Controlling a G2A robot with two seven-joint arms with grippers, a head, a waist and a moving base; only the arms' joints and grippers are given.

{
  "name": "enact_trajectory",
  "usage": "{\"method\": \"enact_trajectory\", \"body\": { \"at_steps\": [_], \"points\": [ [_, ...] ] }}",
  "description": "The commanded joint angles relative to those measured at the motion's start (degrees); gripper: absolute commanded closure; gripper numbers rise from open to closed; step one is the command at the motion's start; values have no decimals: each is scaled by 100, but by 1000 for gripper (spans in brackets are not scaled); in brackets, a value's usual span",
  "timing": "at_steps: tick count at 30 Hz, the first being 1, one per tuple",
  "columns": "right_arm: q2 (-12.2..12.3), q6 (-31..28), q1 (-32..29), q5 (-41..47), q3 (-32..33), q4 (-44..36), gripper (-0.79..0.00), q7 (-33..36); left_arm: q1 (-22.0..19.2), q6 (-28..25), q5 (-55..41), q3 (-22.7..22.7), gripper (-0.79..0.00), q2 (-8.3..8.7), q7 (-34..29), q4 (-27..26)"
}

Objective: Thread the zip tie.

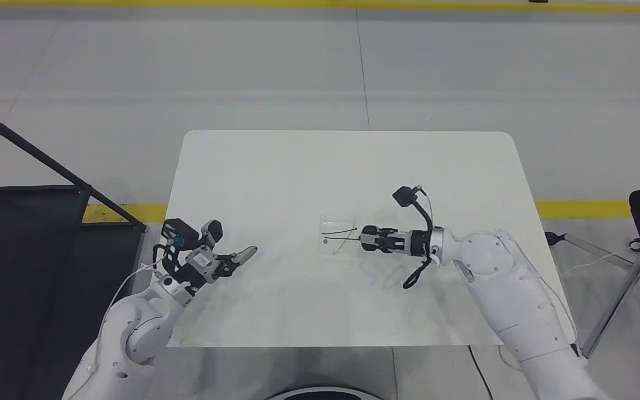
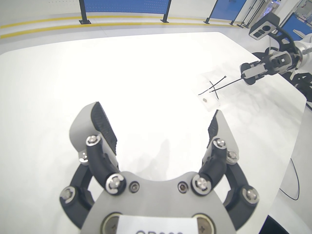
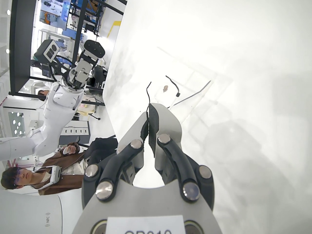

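My right gripper (image 3: 148, 114) is shut on a thin black zip tie (image 3: 147, 93), whose free end sticks out past the fingertips. It hovers at the edge of a small clear tray (image 1: 337, 221) near the table's middle. In that tray lies a second black zip tie (image 3: 173, 85), curved, with its square head towards the gripper. The left wrist view shows the held zip tie (image 2: 220, 87) crossing over the lying one. My left gripper (image 2: 158, 125) stands open and empty near the front left of the table, well apart from the tray.
A small brownish speck (image 3: 165, 88) sits in the clear tray (image 2: 212, 105). The white table (image 1: 290, 180) is bare around both arms. A black cable (image 1: 418, 268) hangs from the right wrist. A black frame stands beyond the table's left edge.
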Motion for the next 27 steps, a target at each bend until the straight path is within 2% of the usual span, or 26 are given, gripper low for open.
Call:
{"method": "enact_trajectory", "body": {
  "at_steps": [1,7,11,18,27],
  "points": [
    [68,14,-145,-138,163,-337,0,51,-109,-510,-136,-72,-785,35,-43,91],
    [238,175,-547,-434,521,-1440,0,479,-457,-1820,-628,-314,-785,158,-478,271],
    [312,476,-763,-613,666,-2098,0,646,-712,-2427,-766,-272,-785,231,-863,273],
    [375,870,-914,-1007,622,-2797,0,842,-948,-2427,-1152,-49,-785,384,-1140,157],
    [379,914,-929,-1069,585,-2863,0,837,-948,-2427,-1152,-49,-785,384,-1140,157]
  ]
}}
